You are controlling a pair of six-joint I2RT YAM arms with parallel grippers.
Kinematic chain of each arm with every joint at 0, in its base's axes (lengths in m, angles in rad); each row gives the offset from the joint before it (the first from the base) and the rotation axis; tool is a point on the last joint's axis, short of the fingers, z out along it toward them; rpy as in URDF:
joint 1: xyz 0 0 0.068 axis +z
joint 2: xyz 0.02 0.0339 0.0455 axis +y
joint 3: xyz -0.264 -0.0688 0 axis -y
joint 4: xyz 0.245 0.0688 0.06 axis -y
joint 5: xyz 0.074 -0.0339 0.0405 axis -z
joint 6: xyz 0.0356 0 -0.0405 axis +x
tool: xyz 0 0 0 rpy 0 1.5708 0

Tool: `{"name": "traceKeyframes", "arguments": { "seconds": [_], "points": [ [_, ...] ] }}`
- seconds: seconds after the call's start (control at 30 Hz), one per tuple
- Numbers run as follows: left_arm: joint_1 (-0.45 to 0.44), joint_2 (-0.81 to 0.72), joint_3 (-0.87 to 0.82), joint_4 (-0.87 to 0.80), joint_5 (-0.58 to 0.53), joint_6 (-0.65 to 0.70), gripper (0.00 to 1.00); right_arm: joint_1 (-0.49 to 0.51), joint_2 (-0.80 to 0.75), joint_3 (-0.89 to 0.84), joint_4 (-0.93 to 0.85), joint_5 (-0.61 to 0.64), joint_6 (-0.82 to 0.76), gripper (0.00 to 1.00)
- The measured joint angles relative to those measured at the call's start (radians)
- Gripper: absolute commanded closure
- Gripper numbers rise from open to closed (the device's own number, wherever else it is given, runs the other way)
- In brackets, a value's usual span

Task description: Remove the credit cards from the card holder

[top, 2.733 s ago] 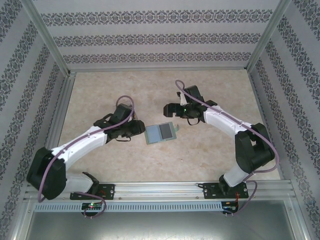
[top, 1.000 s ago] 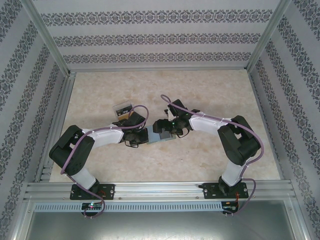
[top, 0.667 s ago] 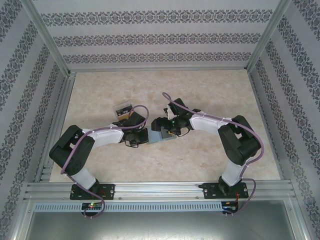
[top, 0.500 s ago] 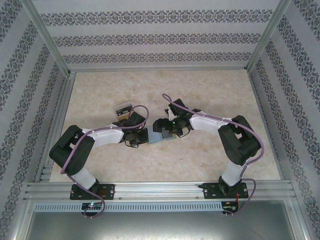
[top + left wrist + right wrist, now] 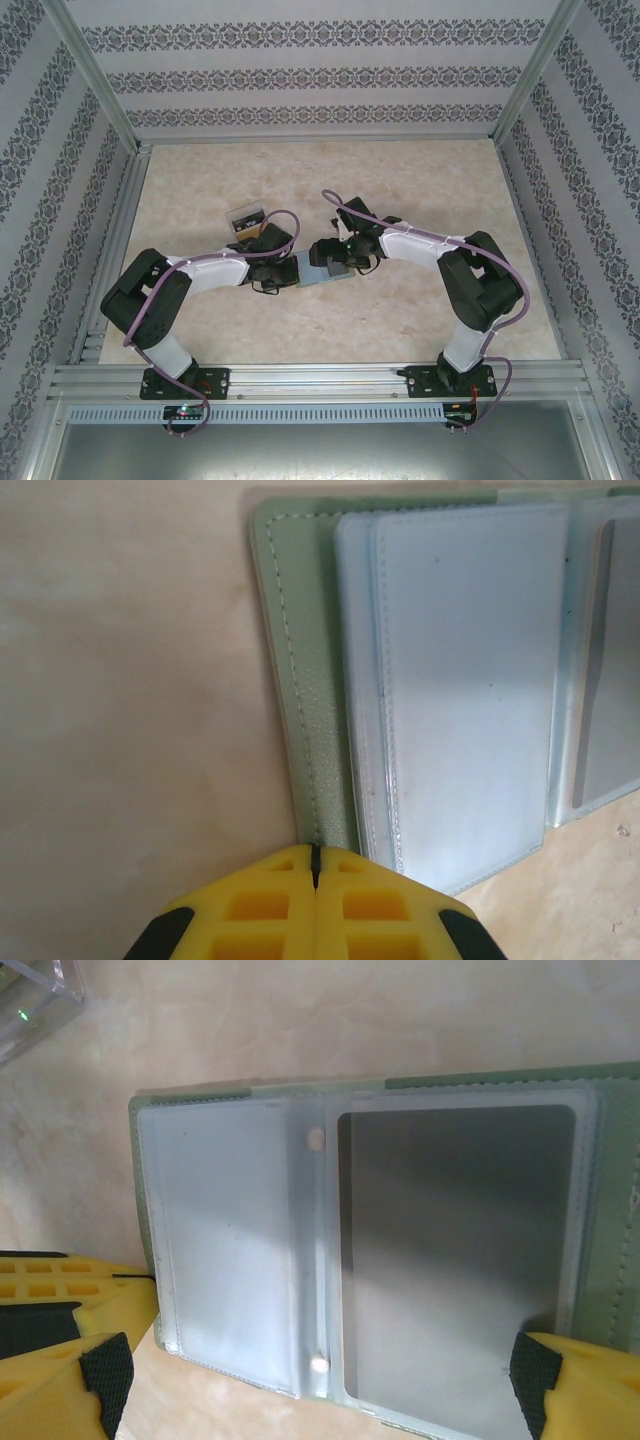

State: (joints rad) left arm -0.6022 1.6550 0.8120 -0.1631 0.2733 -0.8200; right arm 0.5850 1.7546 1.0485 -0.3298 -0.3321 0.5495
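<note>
Detail: your left gripper [image 5: 314,852], fingers pressed together, rests on the edge of the open grey-green folding card holder [image 5: 440,680], which lies flat on the beige table [image 5: 120,680]. A dark card [image 5: 460,1250] sits inside the holder's clear sleeve. Your right gripper [image 5: 318,1378], spread wide, straddles the holder. If the left gripper slips, the holder will likely drag along with the card.
</note>
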Motion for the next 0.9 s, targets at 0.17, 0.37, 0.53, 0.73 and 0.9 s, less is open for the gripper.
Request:
{"name": "traceKeyframes", "arguments": {
  "seconds": [0.17, 0.37, 0.53, 0.73, 0.9],
  "points": [
    [0.000, 0.002, 0.003, -0.002, 0.000, 0.000, 0.96, -0.006, -0.010, 0.003, -0.014, 0.011, -0.008, 0.02],
    [0.000, 0.004, 0.007, -0.008, 0.000, 0.000, 0.96, -0.012, -0.010, 0.003, -0.028, 0.019, -0.026, 0.02],
    [0.000, 0.007, 0.011, -0.012, 0.000, 0.000, 0.96, -0.013, -0.009, 0.003, -0.029, 0.017, -0.026, 0.02],
    [0.000, 0.009, 0.014, -0.015, 0.000, 0.000, 0.96, -0.013, 0.015, 0.003, -0.025, 0.002, -0.026, 0.02],
    [0.000, 0.013, 0.020, -0.017, 0.004, 0.000, 0.96, -0.011, 0.026, 0.014, -0.022, -0.005, -0.025, 0.02]
  ]
}}
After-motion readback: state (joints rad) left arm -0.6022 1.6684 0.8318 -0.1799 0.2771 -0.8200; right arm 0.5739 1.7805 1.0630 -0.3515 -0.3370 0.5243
